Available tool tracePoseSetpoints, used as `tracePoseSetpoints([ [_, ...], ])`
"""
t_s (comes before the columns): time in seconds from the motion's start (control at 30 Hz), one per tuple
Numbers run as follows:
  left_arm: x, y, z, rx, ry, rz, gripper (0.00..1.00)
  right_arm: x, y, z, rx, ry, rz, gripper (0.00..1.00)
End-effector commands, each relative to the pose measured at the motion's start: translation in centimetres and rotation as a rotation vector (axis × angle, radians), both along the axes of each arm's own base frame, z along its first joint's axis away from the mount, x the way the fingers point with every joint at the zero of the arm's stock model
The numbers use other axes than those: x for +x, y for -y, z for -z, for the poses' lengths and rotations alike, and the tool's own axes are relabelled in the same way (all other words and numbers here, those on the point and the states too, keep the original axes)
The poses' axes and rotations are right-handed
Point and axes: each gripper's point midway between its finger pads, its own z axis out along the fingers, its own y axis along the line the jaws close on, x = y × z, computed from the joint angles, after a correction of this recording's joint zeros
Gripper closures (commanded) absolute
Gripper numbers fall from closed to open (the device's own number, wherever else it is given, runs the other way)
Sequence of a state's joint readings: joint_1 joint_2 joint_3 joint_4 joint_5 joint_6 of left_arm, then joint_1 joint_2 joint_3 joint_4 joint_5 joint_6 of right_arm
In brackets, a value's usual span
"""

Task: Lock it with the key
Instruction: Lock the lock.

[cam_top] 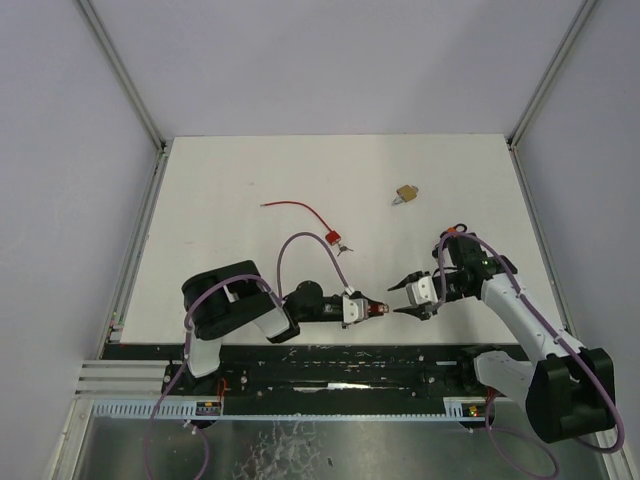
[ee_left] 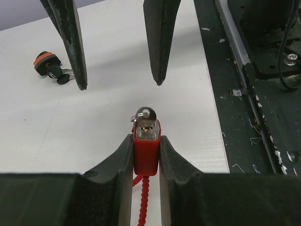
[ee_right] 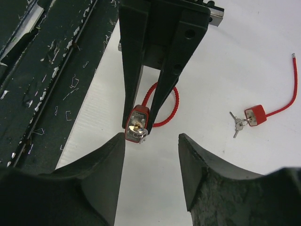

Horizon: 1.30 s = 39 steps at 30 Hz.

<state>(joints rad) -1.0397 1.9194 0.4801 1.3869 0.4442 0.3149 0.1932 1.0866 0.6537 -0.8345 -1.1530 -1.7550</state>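
Left tool clamps the red lock at the near edge of the desk, key seated in its end. Right tool gapes empty, just short of the key. We worry an off-centre pinch slips off the key or levers the lock askew.

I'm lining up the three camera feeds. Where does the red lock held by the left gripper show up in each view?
Top external: red lock low centre, at the left gripper tip.
Left wrist: lower centre, clamped between the jaws, key end facing away.
Right wrist: centre-left, just above the right gripper.
Shared landmark: the open right gripper, facing the lock's key end.
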Motion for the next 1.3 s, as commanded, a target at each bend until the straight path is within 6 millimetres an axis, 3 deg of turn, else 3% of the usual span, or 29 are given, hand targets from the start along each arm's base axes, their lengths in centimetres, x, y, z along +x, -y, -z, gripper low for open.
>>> tracePoseSetpoints([
  [0.0, -0.4, 0.3, 1.3, 0.056, 0.044, 0.008, 1.00, 0.0, -0.3, 0.5, -0.014, 0.044, 0.015, 0.46],
  [0.43, -0.5, 0.7, 1.1, 0.063, 0.041, 0.025, 1.00, -0.6, -0.1, 3.4, -0.113, 0.107, -0.030, 0.55],
  [1.27, -0.7, 1.1, 0.9, 0.083, 0.026, 0.042, 1.00, -1.0, -0.3, 3.9, -0.137, 0.178, -0.061, 0.76],
])
